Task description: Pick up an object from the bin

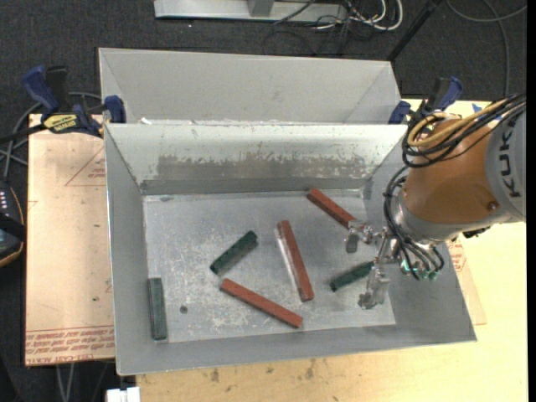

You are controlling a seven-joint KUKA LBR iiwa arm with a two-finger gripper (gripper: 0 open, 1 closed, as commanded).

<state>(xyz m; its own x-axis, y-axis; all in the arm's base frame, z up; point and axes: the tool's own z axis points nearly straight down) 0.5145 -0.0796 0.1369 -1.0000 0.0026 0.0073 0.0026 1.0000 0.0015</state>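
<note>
ok so the claw (362, 269) is down low at the right end of the grey bin (126, 224), fingers spread wide, one fingertip toward the back wall and the other toward the front wall. Between them is a small dark green block (347, 280), slanted, lying flat on the bin floor afaict. The fingers sit either side of it w/ gaps, so they're round it but not clamped on it, nothing gripped. The orange wrist cover (448, 187) w/ its black cables is right behind the claw, over the bin's right wall. Toward the back-right corner there's a reddish-brown bar (331, 208), angled, its nearer end close to the rear finger. Left of the claw, mid-bin, is a longer red-and-pale bar (295, 260) running roughly front to back, apart from the green block. By its front end a red-brown stick (261, 302) lies diagonal, v close, can't tell if touching. Further left is a second dark green block (234, 252), tilted, on its own. Way over by the left wall a third dark green block (157, 308) lies along the wall near the front-left corner, well apart from the rest.
</note>
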